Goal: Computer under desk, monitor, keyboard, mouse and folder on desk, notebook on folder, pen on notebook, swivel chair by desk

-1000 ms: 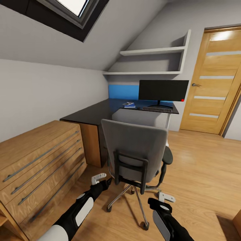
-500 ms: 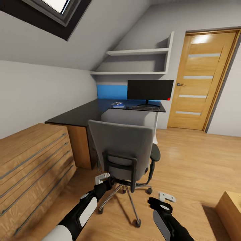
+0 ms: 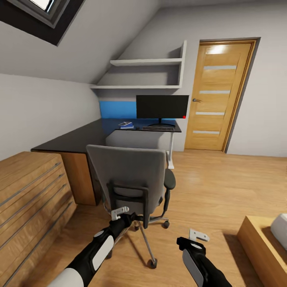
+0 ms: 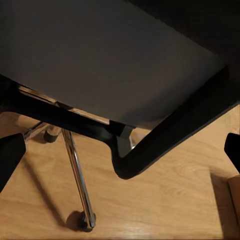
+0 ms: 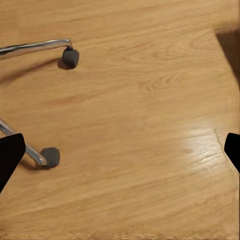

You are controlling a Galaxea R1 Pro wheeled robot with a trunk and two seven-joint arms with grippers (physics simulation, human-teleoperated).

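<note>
Final step in hand, by the look of it: positioning the swivel chair (image 3: 133, 179) next to the desk (image 3: 79, 137). Chair at centre of the head view, back turned to the camera, seat facing the tabletop's near edge at twelve o'clock, chrome star base (image 3: 145, 239) on the light wood floor (image 3: 215, 187). Already on the glossy black tabletop at the far end: monitor (image 3: 162, 106) upright before the blue back panel (image 3: 117, 109), keyboard (image 3: 158, 128) just below it, and at nine o'clock from the keyboard a small stack with the blue folder (image 3: 126, 126) at the bottom and something pale on top; notebook, pen and mouse too small to tell apart. Plain grey wall beneath the tabletop, behind the chair back. Left pincer (image 3: 119, 212) low, just behind the chair's black back frame (image 4: 150, 145), released and holding nothing, dark fingertips wide apart at the wrist picture's edges. Right pincer (image 3: 198, 235) at four o'clock from the chair, over bare floor near two casters (image 5: 70, 56), likewise spread and empty. Next move likely calls for closing the left pincer on the back frame or pressing against it, then nudging the chair toward twelve o'clock until the seat sits beside the tabletop, slowly, since casters roll and swivel freely.
</note>
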